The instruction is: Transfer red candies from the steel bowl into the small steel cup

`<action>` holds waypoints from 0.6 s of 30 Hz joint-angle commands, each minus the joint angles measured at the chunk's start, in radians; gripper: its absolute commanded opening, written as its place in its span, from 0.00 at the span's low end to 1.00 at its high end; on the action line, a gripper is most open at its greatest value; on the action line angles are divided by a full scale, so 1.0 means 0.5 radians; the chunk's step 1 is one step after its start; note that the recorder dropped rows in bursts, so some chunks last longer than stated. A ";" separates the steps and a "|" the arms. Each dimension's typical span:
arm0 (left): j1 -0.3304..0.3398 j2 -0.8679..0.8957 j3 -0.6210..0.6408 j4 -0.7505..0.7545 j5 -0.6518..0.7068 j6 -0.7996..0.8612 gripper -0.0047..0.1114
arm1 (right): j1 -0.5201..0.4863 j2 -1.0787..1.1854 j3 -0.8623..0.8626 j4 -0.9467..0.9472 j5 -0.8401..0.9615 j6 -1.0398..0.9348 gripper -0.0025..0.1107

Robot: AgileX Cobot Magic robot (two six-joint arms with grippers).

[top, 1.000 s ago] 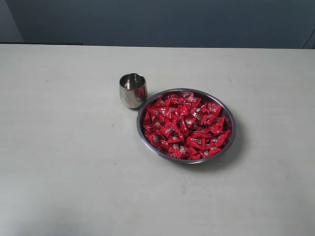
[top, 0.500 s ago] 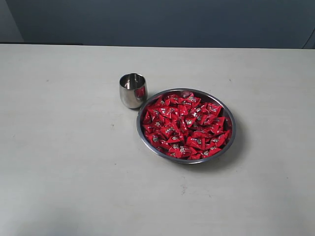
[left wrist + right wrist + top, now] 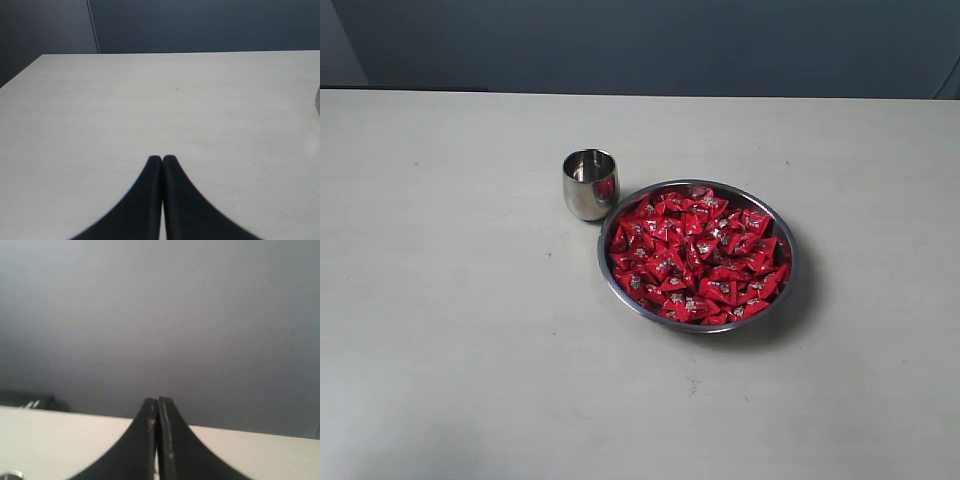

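Left gripper: two fingers, matte black, plain-surfaced. Each is broad at the base and sweeps in a smooth concave curve to a narrow, rounded tip; the pair mirror each other like a horn split lengthwise. Inner faces flat and straight, with a hairline of pale light between them lower down. Right gripper: same build, same black, same flared-to-slender outline. Its fingers carry a faint grey sheen along the inner edges, with small pale flecks there, possibly scuffs; too blurred to tell. Tips blunt, slightly squared.
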 commanded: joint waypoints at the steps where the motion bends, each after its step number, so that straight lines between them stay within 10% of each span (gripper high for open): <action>1: -0.019 -0.010 0.009 -0.012 -0.020 -0.003 0.04 | 0.244 0.524 -0.336 -0.105 0.332 -0.124 0.01; 11: -0.019 -0.010 0.009 -0.012 -0.020 -0.003 0.04 | 0.390 1.325 -0.764 1.177 0.993 -1.374 0.01; 18: -0.019 -0.010 0.009 -0.012 -0.020 -0.003 0.04 | 0.409 1.593 -0.764 1.066 0.952 -1.382 0.01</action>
